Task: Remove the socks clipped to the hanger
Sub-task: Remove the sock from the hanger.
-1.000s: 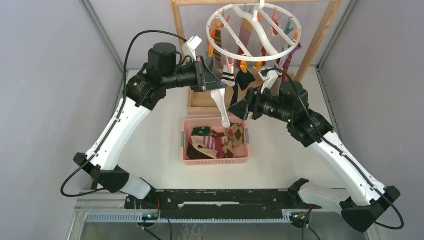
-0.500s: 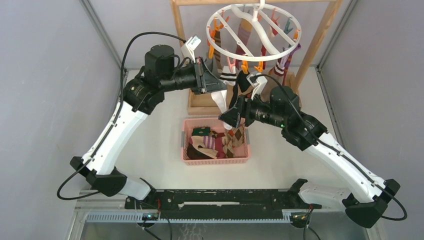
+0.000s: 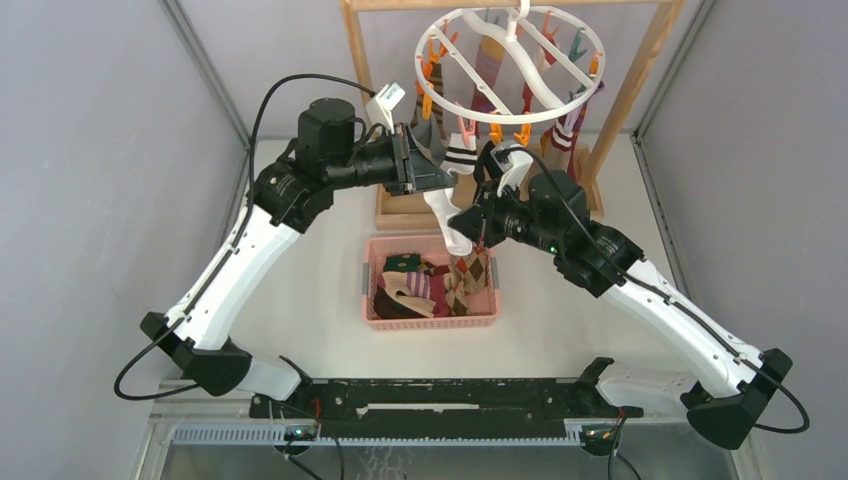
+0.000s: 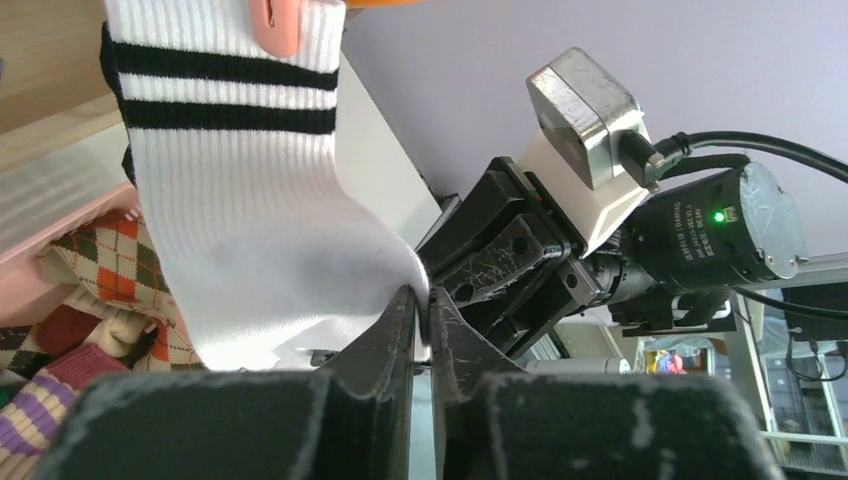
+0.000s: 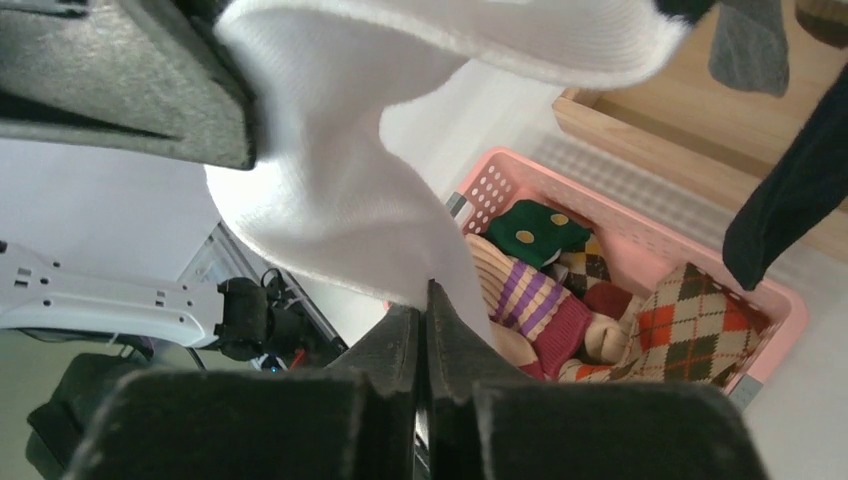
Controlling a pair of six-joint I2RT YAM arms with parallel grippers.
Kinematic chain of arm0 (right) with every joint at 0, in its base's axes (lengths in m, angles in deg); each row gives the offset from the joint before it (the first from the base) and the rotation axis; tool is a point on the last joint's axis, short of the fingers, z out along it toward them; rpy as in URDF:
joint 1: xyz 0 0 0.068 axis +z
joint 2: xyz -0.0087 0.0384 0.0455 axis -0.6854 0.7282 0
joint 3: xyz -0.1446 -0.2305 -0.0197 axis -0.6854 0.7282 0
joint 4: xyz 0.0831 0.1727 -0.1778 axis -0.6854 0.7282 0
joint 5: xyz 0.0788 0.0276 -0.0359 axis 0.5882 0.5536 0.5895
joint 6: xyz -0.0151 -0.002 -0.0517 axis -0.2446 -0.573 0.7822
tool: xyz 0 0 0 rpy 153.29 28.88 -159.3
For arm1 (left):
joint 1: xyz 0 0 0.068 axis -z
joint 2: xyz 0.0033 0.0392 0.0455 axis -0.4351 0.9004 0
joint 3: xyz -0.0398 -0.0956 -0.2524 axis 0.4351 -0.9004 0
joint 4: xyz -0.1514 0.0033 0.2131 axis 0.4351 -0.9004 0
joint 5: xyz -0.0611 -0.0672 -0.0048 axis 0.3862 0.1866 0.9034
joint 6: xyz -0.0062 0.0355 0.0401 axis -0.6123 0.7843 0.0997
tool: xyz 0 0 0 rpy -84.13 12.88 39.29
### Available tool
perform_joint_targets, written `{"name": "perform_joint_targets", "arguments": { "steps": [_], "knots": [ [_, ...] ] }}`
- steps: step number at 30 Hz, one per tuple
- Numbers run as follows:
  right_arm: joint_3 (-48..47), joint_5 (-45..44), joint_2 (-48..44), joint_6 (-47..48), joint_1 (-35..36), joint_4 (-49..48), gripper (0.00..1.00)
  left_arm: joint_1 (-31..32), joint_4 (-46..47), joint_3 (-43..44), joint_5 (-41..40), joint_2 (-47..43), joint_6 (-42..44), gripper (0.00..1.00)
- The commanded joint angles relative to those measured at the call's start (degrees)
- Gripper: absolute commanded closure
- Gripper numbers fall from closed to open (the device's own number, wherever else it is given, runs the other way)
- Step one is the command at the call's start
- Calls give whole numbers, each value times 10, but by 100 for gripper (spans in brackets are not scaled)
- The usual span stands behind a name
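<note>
While the white sock (image 3: 443, 205) with two black stripes is hanging by its top from a pink clip (image 4: 285, 25) on the hanger (image 3: 540, 118), I am holding it with both of my grippers. The hanger, a round white ring, is hanging from the wooden rack (image 3: 640, 80) at the back of the table, and more socks (image 3: 488, 65) are dangling from its other clips. My left gripper (image 4: 420, 305) is starting to open on a fold in the middle of the white sock. My right gripper (image 5: 425, 300) is pinching shut on the foot end lower down, so the sock is bending between them. Below it the pink basket (image 3: 430, 323) is waiting with other socks lying inside. To do this well, I think I should be pulling down slowly with both grippers together, straight away from the clip, so the top slips out and the ring is not swinging or tipping. I am only pinching a thin bit of cloth with each one, so a hard yank could make the sock slide out of my fingers. Once it comes free, I should be letting go over the basket. Compared with a second ago, my right gripper is doing something new. Back then it was sitting close by with its fingers wide apart, touching no sock, and the white sock was hanging down straighter. My left gripper is staying in nearly the same spot.
</note>
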Motion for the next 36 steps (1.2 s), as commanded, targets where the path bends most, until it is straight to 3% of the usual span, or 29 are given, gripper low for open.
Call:
{"name": "perform_joint_targets", "arguments": {
  "steps": [1,12,14,16,20,25,31,36],
  "knots": [
    [-3,-33,-17,19,5,3,100,4,10,2,-9,0,1,82],
    [-2,-57,-23,33,5,52,100,2,-57,36,-35,31,37,58],
    [-2,-60,-23,33,4,57,100,2,-76,58,-46,40,42,39],
    [-2,-61,-22,35,4,58,100,2,-100,84,-59,51,48,2],
    [-2,-57,-23,36,0,52,100,2,-132,117,-85,66,52,0],
    [-2,-36,-29,23,-17,50,100,0,-132,98,-101,47,48,0],
    [-2,42,-37,-5,-61,27,100,-7,-70,1,-73,-2,14,0],
    [-2,42,-55,-8,-94,54,100,-10,-42,-46,-73,-25,-2,0]
  ]
}}
